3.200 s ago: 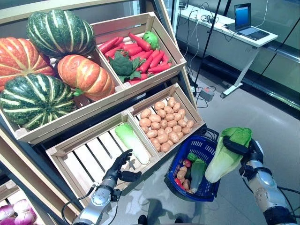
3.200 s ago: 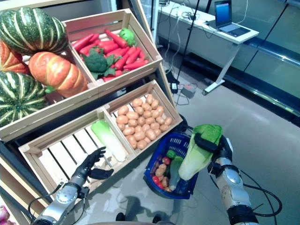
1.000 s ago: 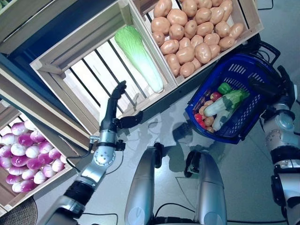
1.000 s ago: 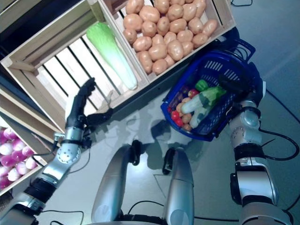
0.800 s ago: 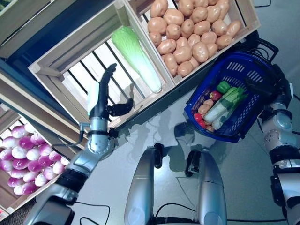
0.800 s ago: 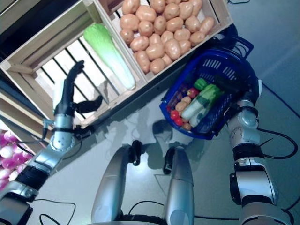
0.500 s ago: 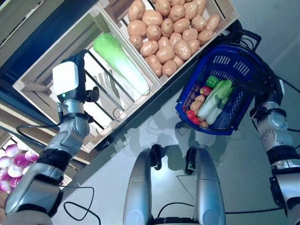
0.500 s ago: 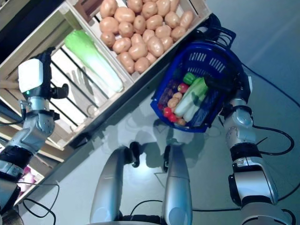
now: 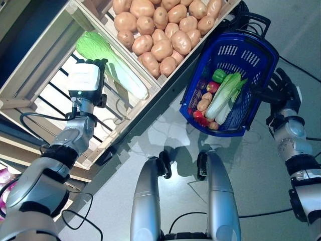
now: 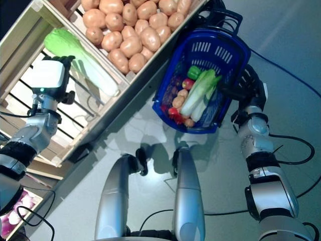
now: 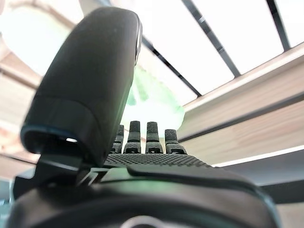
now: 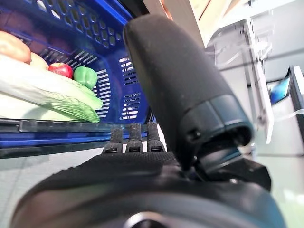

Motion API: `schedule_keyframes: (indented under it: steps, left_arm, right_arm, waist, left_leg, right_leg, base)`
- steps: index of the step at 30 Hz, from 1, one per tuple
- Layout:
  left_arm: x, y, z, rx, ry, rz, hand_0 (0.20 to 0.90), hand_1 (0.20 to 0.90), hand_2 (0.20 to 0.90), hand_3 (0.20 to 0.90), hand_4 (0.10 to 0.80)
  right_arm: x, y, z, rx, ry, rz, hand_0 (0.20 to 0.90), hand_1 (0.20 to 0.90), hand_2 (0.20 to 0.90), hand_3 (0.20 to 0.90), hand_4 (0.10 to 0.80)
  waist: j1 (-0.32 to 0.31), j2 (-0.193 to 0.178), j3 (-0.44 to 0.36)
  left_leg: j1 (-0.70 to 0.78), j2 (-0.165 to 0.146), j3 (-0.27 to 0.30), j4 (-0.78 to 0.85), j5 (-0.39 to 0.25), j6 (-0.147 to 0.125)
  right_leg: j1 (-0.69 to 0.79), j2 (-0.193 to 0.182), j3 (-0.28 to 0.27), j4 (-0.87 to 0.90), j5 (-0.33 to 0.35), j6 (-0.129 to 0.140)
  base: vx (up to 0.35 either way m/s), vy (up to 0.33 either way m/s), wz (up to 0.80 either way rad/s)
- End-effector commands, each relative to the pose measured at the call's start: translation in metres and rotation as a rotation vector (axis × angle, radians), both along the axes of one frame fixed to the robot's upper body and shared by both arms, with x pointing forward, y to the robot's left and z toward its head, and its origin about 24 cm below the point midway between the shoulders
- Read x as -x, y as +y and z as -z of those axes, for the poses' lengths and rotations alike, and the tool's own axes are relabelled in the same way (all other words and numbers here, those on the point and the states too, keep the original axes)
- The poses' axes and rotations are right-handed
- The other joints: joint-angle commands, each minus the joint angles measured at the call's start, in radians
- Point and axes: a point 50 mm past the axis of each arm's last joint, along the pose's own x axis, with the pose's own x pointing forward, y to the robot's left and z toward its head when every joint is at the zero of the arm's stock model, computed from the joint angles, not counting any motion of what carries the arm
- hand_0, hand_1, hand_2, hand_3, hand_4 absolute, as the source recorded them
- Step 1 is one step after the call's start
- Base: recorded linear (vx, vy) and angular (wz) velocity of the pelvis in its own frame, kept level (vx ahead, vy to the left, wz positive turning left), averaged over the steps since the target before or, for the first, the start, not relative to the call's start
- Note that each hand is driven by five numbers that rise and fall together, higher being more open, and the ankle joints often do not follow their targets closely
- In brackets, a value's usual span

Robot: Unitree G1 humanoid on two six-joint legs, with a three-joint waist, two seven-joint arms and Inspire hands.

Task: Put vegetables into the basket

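Observation:
A blue basket (image 9: 235,52) stands on the floor beside the potato crate, holding a napa cabbage (image 9: 224,94), a green pepper (image 9: 218,75) and several small vegetables. My right hand (image 9: 282,89) hovers open just outside the basket's right rim, empty. In its wrist view my right hand (image 12: 142,166) points its straight fingers at the basket wall (image 12: 71,135). A second napa cabbage (image 9: 120,73) lies in the slatted wooden crate (image 9: 45,95). My left hand (image 9: 100,64) reaches over that cabbage's leafy half. The left wrist view shows the hand (image 11: 152,161) with fingers straight toward the green cabbage (image 11: 152,102).
A crate of potatoes (image 9: 160,25) sits right of the cabbage crate, up and to the left of the basket. Purple onions (image 9: 4,175) show in a lower crate at the far left. Grey floor surrounds the basket.
The camera has tilted down. My right hand let the cabbage go into the basket and stays beside its rim. My left hand came down from the crate's front edge to over the crate's cabbage.

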Motion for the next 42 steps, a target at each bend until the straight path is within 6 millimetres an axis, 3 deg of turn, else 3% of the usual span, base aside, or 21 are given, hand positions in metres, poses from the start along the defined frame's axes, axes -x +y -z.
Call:
schedule_keyframes:
  steps: [1, 16, 24, 37, 42]
  left_arm:
    - [0.004, 0.031, -0.065, -0.060, -0.197, -0.138, 0.900, 0.900, 0.900, 0.900, 0.800]
    - [-0.001, 0.017, -0.100, -0.253, -0.293, -0.091, 0.900, 0.900, 0.900, 0.900, 0.800]
    - [0.007, 0.012, -0.115, -0.284, -0.536, -0.035, 0.900, 0.900, 0.900, 0.900, 0.800]
    - [0.011, 0.018, -0.102, -0.093, -0.631, -0.039, 0.900, 0.900, 0.900, 0.900, 0.800]
    - [0.010, 0.012, -0.098, -0.124, -0.613, 0.016, 0.900, 0.900, 0.900, 0.900, 0.800]
  right_arm:
    - [-0.003, -0.009, -0.064, 0.000, -0.257, -0.022, 0.900, 0.900, 0.900, 0.900, 0.800]
    - [-0.007, -0.006, -0.065, 0.022, -0.238, -0.023, 0.900, 0.900, 0.900, 0.900, 0.800]
    - [-0.006, -0.007, -0.060, 0.014, -0.235, -0.016, 0.900, 0.900, 0.900, 0.900, 0.800]
    - [-0.008, 0.001, -0.048, -0.020, -0.223, -0.025, 0.900, 0.900, 0.900, 0.900, 0.800]
    - [-0.008, 0.002, -0.043, -0.027, -0.222, -0.031, 0.900, 0.900, 0.900, 0.900, 0.800]
  waist:
    - [-0.004, -0.007, -0.005]
    - [0.005, -0.014, -0.005]
    - [0.006, -0.015, -0.005]
    - [0.017, -0.030, -0.005]
    - [0.018, -0.032, -0.005]
  left_leg:
    - [0.067, -0.010, 0.043, -0.035, -0.055, 0.049]
    - [-0.027, -0.013, 0.030, -0.032, -0.049, 0.047]
    - [-0.032, -0.020, 0.025, -0.041, -0.048, 0.040]
    - [-0.034, -0.023, 0.014, -0.034, -0.051, 0.035]
    - [-0.028, -0.024, 0.012, -0.039, -0.049, 0.033]
  right_leg:
    - [0.052, -0.004, -0.017, -0.105, 0.111, -0.036]
    - [-0.038, 0.001, -0.016, -0.100, 0.128, -0.018]
    - [-0.045, 0.008, -0.009, -0.107, 0.131, -0.014]
    - [-0.042, 0.013, -0.017, -0.101, 0.126, -0.015]
    - [-0.035, 0.012, -0.020, -0.105, 0.126, -0.016]
  base:
    - [0.000, 0.000, 0.00]
    - [0.000, 0.000, 0.00]
    - [0.000, 0.000, 0.00]
    - [0.000, -0.010, 0.00]
    - [0.000, 0.000, 0.00]
